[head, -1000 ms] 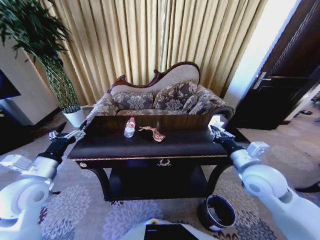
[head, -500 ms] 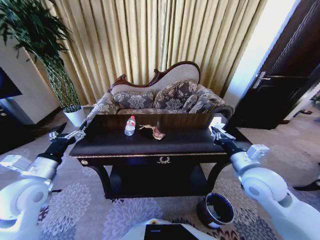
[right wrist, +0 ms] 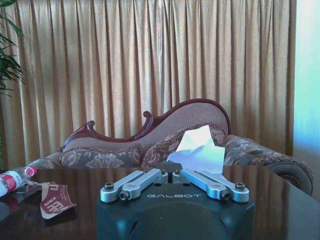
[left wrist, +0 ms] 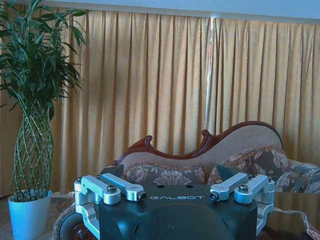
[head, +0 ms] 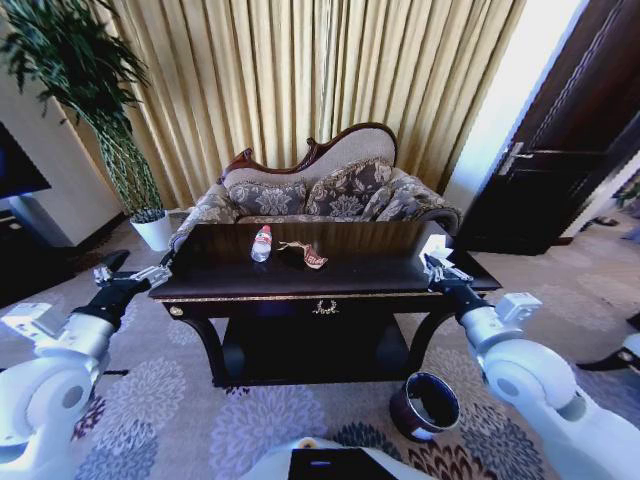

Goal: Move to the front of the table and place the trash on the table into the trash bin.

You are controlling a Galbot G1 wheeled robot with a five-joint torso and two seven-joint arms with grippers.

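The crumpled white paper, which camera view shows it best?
The right wrist view: the crumpled white paper shows large, held in the right gripper's fingers. The head view shows it small, in the right gripper.

white rounded arms, black "galbot"-marked wrists, silver linkages
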